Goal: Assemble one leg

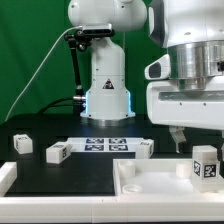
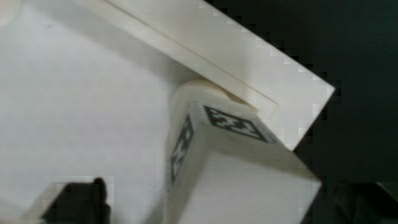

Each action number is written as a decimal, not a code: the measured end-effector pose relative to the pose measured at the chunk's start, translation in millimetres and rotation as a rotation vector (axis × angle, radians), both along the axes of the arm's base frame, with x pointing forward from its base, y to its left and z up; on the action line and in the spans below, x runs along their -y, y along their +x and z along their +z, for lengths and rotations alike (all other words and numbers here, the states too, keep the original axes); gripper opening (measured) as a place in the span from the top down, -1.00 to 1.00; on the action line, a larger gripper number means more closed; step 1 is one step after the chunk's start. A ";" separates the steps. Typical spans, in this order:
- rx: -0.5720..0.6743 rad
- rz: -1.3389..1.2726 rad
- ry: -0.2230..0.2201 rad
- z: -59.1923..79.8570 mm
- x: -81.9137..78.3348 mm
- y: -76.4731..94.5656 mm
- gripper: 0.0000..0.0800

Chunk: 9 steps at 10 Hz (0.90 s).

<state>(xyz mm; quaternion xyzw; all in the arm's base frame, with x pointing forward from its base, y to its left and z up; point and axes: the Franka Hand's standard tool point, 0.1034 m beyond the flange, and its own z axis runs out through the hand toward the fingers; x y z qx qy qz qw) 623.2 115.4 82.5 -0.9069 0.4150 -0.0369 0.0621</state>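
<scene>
One leg, a chunky white block with a black-and-white tag, stands upright on the right part of the large white tabletop piece. My gripper hangs just above it with the jaws open, one on each side of the leg. One fingertip shows apart from the leg's side. In the wrist view the leg rises between the fingers near the tabletop's edge. The dark finger stands off from it with a gap. The gripper holds nothing.
Three more legs lie on the black table: one at the far left, one beside it, one near the middle. The marker board lies between them. The robot base stands behind.
</scene>
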 end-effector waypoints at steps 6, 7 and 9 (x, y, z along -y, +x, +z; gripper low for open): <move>0.049 0.608 -0.078 -1.4 3.0 1.1 -0.62; 0.052 0.701 -0.100 -2.0 0.6 0.4 -0.62; 0.056 0.941 -0.181 -2.1 -4.3 0.7 -0.62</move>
